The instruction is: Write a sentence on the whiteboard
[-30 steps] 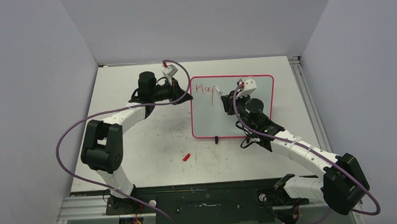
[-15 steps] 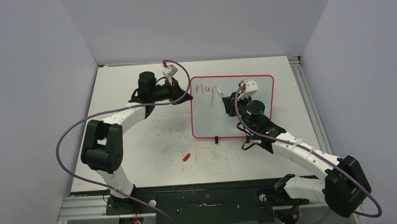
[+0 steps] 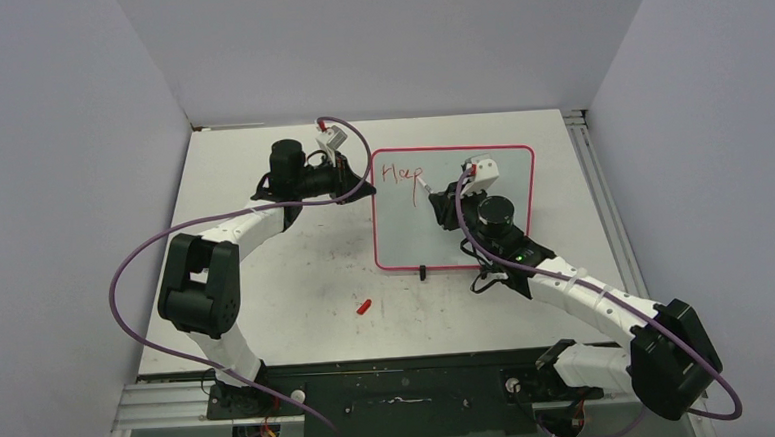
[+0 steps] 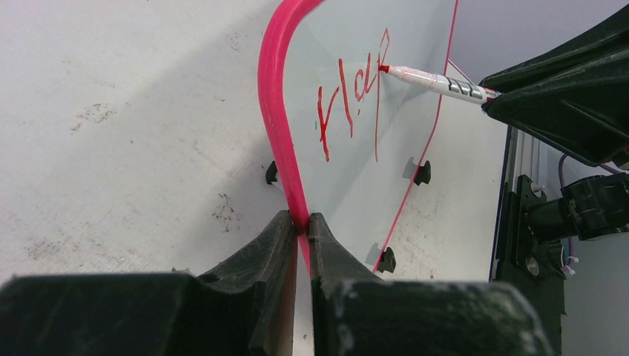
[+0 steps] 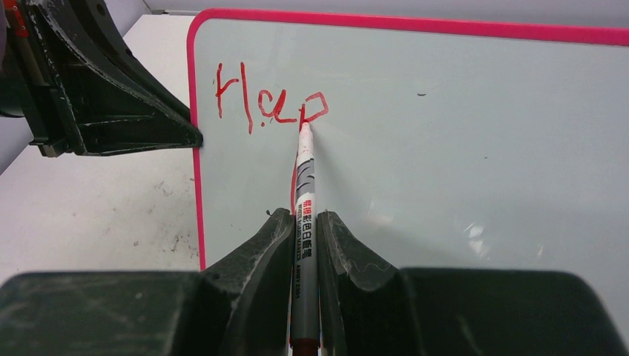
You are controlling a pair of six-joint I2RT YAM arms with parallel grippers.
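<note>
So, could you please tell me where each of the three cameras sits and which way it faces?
Top external: fixed above and behind the bases, looking down on the table; both arms show, left gripper shut on the whiteboard rim, right gripper shut on the marker.
Left wrist: low at the whiteboard's edge, looking across it; its own fingers show.
Right wrist: over the whiteboard, looking along the marker at the sentence; its own fingers show.
Shared: both wrist views show the marker tip, the sentence and the other gripper.
</note>
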